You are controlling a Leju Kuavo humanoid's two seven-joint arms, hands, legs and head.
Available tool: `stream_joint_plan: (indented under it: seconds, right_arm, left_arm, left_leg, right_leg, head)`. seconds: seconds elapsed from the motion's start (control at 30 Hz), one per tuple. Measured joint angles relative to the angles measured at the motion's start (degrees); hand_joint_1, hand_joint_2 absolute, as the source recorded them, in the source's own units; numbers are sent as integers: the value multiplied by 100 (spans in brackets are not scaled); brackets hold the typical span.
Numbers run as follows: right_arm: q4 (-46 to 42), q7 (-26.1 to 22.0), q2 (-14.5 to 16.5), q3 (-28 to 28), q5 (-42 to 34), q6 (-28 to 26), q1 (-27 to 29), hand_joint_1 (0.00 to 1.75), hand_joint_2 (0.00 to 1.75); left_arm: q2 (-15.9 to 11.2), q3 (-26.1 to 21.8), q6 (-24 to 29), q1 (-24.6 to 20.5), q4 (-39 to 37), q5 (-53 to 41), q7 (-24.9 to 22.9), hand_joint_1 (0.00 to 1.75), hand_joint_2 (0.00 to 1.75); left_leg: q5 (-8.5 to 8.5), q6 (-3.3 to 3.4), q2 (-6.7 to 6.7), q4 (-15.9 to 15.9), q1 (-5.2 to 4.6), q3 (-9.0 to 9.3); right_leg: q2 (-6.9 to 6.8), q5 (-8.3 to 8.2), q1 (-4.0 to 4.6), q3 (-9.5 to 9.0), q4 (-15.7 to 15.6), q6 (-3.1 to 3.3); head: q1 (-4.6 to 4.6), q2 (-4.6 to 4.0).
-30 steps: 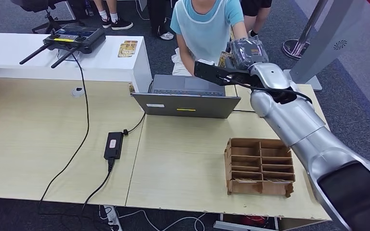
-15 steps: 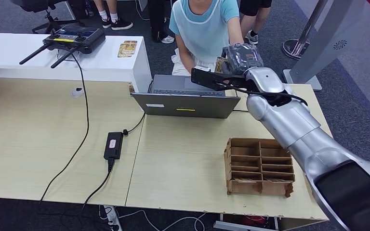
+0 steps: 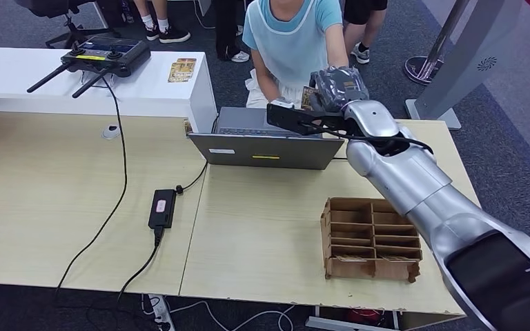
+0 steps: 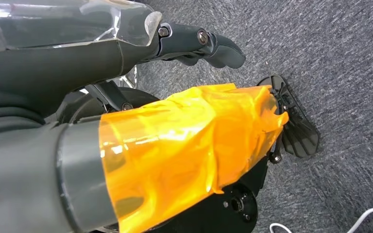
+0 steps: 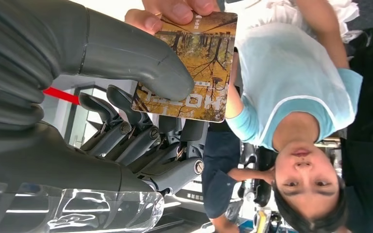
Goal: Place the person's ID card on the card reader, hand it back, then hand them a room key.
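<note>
Card between thumb and fingers

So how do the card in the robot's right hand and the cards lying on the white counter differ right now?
The held card is up in the air, pinched under the right hand's thumb, with a person's fingers on its far edge; the counter cards lie flat and untouched. The held card is over the laptop, near the person; the counter cards sit by the black controller. Both show a yellow-brown print.
</note>
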State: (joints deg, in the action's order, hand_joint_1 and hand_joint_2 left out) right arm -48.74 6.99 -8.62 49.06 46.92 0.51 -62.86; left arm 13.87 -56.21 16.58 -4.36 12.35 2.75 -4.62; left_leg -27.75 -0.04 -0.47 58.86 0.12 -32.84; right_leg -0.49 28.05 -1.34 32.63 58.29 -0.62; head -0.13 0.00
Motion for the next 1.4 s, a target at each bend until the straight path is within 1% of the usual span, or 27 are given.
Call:
stream_joint_plan:
  seconds: [0.17,0.2,0.3,0.33,0.5,0.6,0.67,0.73,0.83,0.93,1.03,1.1,1.17,1.27,1.4]
  right_arm:
    - [-20,-72,59,13,-66,-147,108,175,175]
    - [-32,-80,60,18,-77,-152,137,139,175]
    - [-91,-88,59,37,-102,-150,219,8,175]
    - [-113,-90,58,40,-120,-148,244,0,175]
    - [-260,-122,30,40,-288,-135,347,0,175]
    - [-540,-130,-108,0,-572,-203,497,0,175]
    - [-761,-106,-231,-74,-735,-351,672,0,175]
    - [-930,-87,-334,-165,-814,-493,818,0,175]
    - [-1075,-54,-447,-287,-832,-563,905,0,175]
    - [-1086,70,-517,-404,-846,-603,776,0,175]
    - [-1045,44,-638,-683,-1045,-859,584,0,175]
    - [-1051,-39,-806,-913,-1144,-1109,622,0,175]
    - [-1153,-85,-1083,-1147,-1246,-1265,816,0,175]
    - [-1476,-107,-1533,-1558,-1406,-1308,1240,0,175]
    - [-1882,-138,-1935,-2079,-1552,-1287,1700,0,175]
  left_arm:
    - [-4,1,-172,22,0,65,-38,0,0]
    - [-9,1,-228,30,0,76,-50,0,0]
    - [-30,1,-327,41,1,69,-166,0,0]
    - [-35,1,-336,40,2,60,-209,0,0]
    - [-48,3,-348,37,2,32,-311,0,0]
    - [-60,15,-403,45,2,8,-337,0,0]
    - [-63,37,-421,52,2,-12,-318,0,0]
    - [-63,60,-419,54,2,-22,-304,0,0]
    - [-63,100,-382,54,2,-77,-302,0,0]
    - [-49,166,-137,51,2,-190,-277,0,0]
    - [16,193,203,70,0,-103,-32,0,0]
    - [63,190,321,82,-1,24,160,0,0]
    - [101,172,388,90,-2,114,260,0,0]
    - [134,131,415,103,-2,193,341,0,0]
    - [159,89,463,106,-2,271,473,0,0]
  left_leg:
    - [0,0,-2,0,1,0]
    - [0,0,-2,0,1,0]
    - [0,0,-2,0,1,0]
    - [0,0,-2,0,0,0]
    - [0,0,-1,0,0,0]
    - [0,0,-4,0,0,1]
    - [0,0,-5,0,-1,-1]
    - [0,0,-4,0,-1,-2]
    - [0,0,0,0,-2,-2]
    - [1,-1,8,1,-2,-1]
    - [2,-2,2,3,-1,1]
    - [2,-2,-14,5,1,2]
    - [2,-2,-26,7,2,-1]
    - [0,0,-27,7,1,-9]
    - [-4,5,-18,7,-1,-8]
  right_leg:
    - [-1,0,1,0,0,0]
    - [-1,0,1,1,0,0]
    - [0,0,0,1,-1,0]
    - [-1,0,0,1,-1,0]
    - [0,-1,0,2,-2,1]
    - [-2,-1,0,2,-3,1]
    - [-4,-1,0,2,-3,1]
    - [-3,-1,-1,2,-3,1]
    - [1,-2,-1,3,-3,2]
    - [7,-6,-1,8,-2,5]
    - [-1,-6,3,8,-4,6]
    - [-17,-5,5,1,-7,5]
    - [-31,-5,5,-5,-12,4]
    - [-30,-5,3,-6,-16,3]
    - [-17,-6,1,-1,-18,2]
  head:
    - [-1,2]
    - [-1,2]
    - [0,1]
    - [0,2]
    - [-1,2]
    - [-1,2]
    - [-1,2]
    - [-1,2]
    - [-1,1]
    - [-1,1]
    - [0,2]
    - [1,2]
    - [1,1]
    - [2,1]
    - [-1,1]
